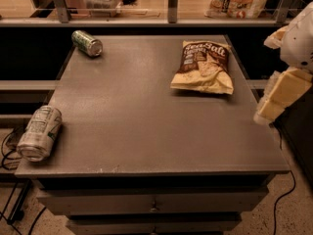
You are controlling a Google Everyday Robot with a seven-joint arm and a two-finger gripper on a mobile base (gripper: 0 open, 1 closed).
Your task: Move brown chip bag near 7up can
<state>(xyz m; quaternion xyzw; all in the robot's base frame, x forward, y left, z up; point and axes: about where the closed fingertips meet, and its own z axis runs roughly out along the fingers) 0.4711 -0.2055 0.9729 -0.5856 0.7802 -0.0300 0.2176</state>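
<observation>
The brown chip bag (203, 66) lies flat on the grey table (146, 126), at the back right. The 7up can (39, 132), pale silvery-white with green print, lies on its side at the table's front left edge, far from the bag. My gripper (279, 93) hangs off the table's right edge, level with the table's middle, to the right of the bag and a little nearer than it. It touches nothing.
A darker, shiny green can (87, 42) lies on its side at the back left corner. A railed shelf (168, 18) with bags and a container runs behind the table. Drawers sit under the tabletop and cables lie on the floor at both sides.
</observation>
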